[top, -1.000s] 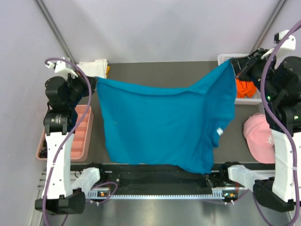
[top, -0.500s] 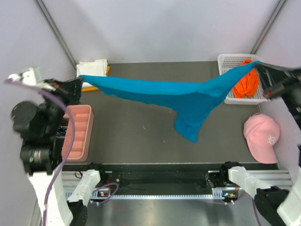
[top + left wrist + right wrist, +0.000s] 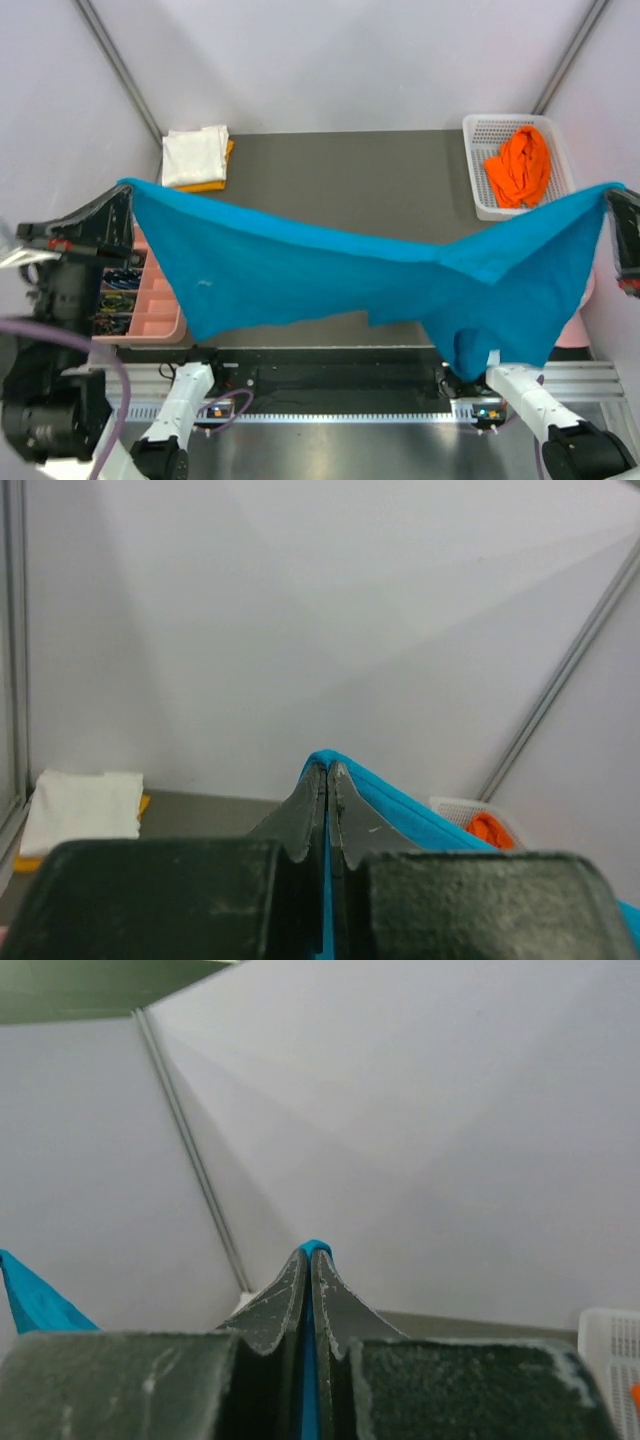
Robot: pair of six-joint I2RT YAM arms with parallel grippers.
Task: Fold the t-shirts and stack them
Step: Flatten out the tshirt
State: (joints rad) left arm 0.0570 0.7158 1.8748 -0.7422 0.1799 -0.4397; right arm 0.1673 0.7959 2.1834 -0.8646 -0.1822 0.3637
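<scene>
Both arms are lifted high and spread wide apart. The left gripper [image 3: 122, 195] and the right gripper [image 3: 612, 198] are each clamped on a corner of the teal shirt [image 3: 300, 270]. It hangs stretched between them above the table [image 3: 350, 180], drooping lowest nearer the right gripper.

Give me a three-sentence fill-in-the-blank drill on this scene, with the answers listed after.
1. The bright orange t-shirt lies in the white ____.
2. The white t-shirt, folded, sits on a yellow-orange t-shirt in the far ____ corner.
3. The left gripper and right gripper stretch the teal t-shirt between them above the dark ____.
Missing words: basket; left; table.
</scene>
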